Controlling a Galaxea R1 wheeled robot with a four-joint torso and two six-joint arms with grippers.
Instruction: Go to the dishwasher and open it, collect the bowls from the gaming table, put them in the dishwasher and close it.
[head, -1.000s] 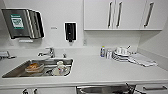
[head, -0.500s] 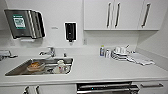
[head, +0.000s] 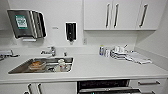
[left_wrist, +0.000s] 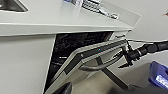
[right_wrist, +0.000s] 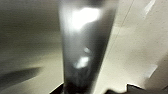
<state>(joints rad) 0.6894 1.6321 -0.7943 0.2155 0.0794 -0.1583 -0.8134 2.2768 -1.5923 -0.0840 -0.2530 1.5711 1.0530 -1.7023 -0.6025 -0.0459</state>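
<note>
The dishwasher sits under the white counter, its door tilted partly open over a dark interior with racks. In the left wrist view my right gripper is at the far end of the door's bar handle. That handle runs close and blurred through the right wrist view. A dark part of my left gripper shows low beside the door. The bowls and the gaming table are out of view.
A steel sink on the left holds an orange dish and a pale cup. On the counter at the right lie bottles and a stack of dishes beside a cloth. White cupboard doors and drawer fronts flank the dishwasher. Wall cabinets hang above.
</note>
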